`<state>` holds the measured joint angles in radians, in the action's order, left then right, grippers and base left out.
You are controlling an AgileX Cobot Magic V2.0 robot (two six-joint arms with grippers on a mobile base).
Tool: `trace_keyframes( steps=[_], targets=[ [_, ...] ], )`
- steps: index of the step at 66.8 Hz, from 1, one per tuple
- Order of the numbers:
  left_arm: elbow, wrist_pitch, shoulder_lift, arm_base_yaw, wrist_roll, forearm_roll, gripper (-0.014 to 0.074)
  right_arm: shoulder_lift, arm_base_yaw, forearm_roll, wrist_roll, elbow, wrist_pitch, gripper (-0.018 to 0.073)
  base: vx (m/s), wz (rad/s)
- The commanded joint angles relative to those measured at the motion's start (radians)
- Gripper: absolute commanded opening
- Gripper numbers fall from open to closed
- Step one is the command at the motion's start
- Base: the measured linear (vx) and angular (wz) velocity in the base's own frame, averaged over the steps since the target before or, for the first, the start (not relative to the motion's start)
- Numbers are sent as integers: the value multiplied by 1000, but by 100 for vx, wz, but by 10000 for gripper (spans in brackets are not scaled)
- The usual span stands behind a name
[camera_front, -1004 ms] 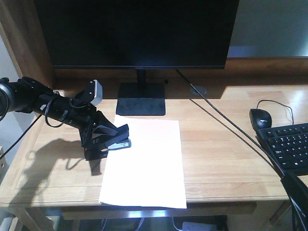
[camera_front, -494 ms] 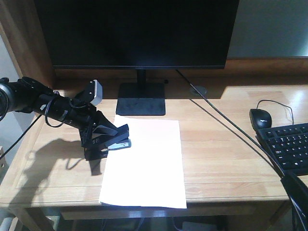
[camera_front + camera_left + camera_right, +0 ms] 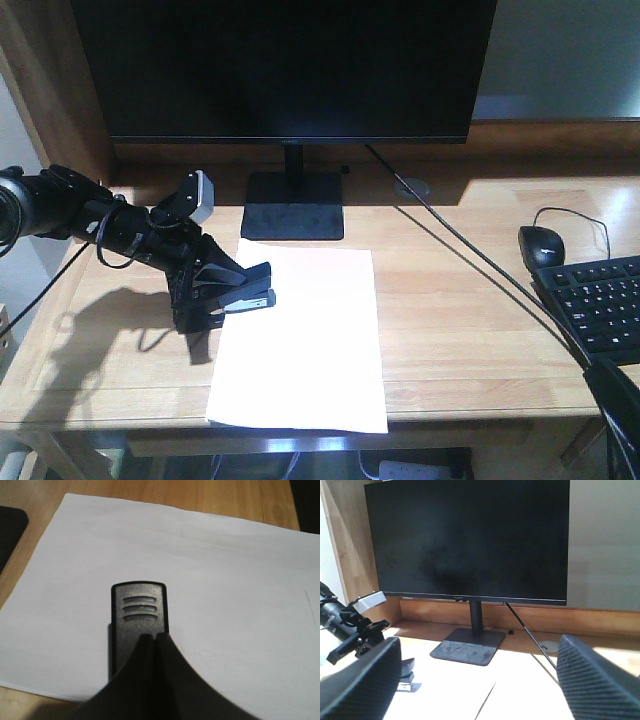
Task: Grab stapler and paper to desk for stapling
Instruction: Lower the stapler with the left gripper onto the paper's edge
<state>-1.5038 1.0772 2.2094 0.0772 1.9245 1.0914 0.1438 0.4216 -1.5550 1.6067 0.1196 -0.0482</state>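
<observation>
Front-facing view: left claw (image 3: 225, 292) clamps the stapler (image 3: 245, 290) over the paper's (image 3: 305, 340) left edge, right claw (image 3: 475, 680) agape

Strong sunlight from upper right across the counter (image 3: 470, 330); paper (image 3: 300, 340) overexposed near its front edge. Hard shadow cast left of the left arm (image 3: 120, 228). Monitor (image 3: 285, 65) uniformly dark. Right hand fingers (image 3: 592, 680) blurred, close to lens.

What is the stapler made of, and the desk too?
The stapler looks like matte black plastic: its top is finely speckled with three moulded slots. The desk looks like light wood, smooth finished; joined strips with grain lines show.
</observation>
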Motion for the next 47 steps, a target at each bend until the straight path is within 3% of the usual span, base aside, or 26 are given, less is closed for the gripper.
trace_keyframes(
  steps=[1,27,47],
  targets=[
    [-24,-2,-41,5,5,50,-7,11,-2,-10,-5,26,-10,588,0,0],
    [-24,-15,10,5,4,45,-7,11,-2,-10,-5,26,-10,588,0,0],
    [-24,-29,23,5,-11,-7,-7,11,-2,-10,-5,26,-10,588,0,0]
  ],
)
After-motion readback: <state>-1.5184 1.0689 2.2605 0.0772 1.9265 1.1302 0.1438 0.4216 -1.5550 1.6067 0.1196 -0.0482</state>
